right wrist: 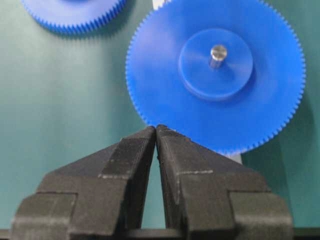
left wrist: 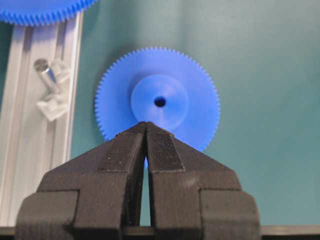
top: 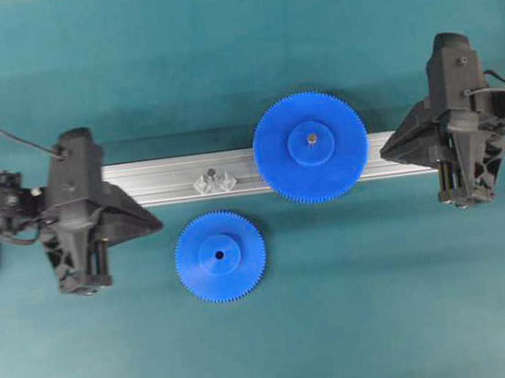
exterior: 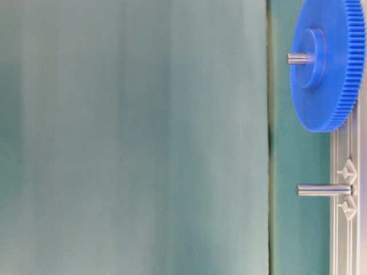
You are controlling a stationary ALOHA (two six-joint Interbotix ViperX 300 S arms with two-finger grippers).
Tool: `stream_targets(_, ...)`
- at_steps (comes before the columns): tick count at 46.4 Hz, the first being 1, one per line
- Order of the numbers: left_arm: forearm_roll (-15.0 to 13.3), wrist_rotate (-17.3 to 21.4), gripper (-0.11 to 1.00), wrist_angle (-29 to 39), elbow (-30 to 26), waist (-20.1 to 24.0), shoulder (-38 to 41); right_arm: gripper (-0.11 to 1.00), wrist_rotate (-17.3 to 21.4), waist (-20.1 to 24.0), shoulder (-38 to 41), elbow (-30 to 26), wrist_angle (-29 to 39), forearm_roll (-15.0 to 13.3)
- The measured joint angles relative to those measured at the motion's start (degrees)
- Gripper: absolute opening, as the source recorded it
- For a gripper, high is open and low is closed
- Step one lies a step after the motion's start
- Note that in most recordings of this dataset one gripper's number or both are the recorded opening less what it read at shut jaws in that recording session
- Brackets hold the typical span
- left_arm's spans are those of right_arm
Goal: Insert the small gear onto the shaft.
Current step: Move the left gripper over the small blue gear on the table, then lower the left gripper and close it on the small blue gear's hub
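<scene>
In the left wrist view the left tool (left wrist: pixel 146 130) is clenched on nothing, its tips meeting just over the near rim of the small gear (left wrist: pixel 158 97). That gear lies flat on the green surface (top: pixel 273 352), hub up, centre hole open, just beside the aluminium rail (top: pixel 155 182) and not yet picked up. Beyond it, on the rail, the shaft (top: pixel 211 173) stands bare in its small bracket, near the gear but apart from it. Farther along the rail the large gear (top: pixel 311 147) already sits on its own pin, and at the far end the right tool (right wrist: pixel 156 131) is also clenched and empty, pointing at that gear's edge.

The risks, as I judge them: a flat, thin gear offers little to grip, so tips closing on the toothed rim could slide it or tilt it; a tilted gear would jam on the pin; and teeth clashing with the large gear could stop it seating.
</scene>
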Motion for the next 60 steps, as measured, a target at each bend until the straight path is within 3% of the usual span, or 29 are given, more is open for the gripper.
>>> stream_targets(13, 0.0, 0.0, 0.23, 3.6, -5.36, -1.76, 5.98, 0.22, 0.0, -1.23, 0.26, -0.53, 1.58, 0.0)
stream_targets(17, -0.09, 0.0, 0.37, 3.78, -6.15, -1.93, 7.65, 0.22, 0.0, -1.41, 0.26, -0.53, 1.67, 0.0)
stream_targets(25, -0.09, -0.44, 0.78, 3.87, -7.29, -2.2, 10.28, 0.22, 0.0, -1.58, 0.26, -0.53, 1.67, -0.35)
stream_targets(29, -0.09, -0.44, 0.89, 3.87, -7.65, -2.2, 11.25, 0.22, 0.0, -1.67, 0.35, -0.53, 1.67, -0.44)
stream_targets(60, 0.0, -0.09, 0.88, 7.82, -15.64, -3.16, 23.73, 0.22, 0.0, -2.2, 0.26, -0.53, 1.67, -0.44)
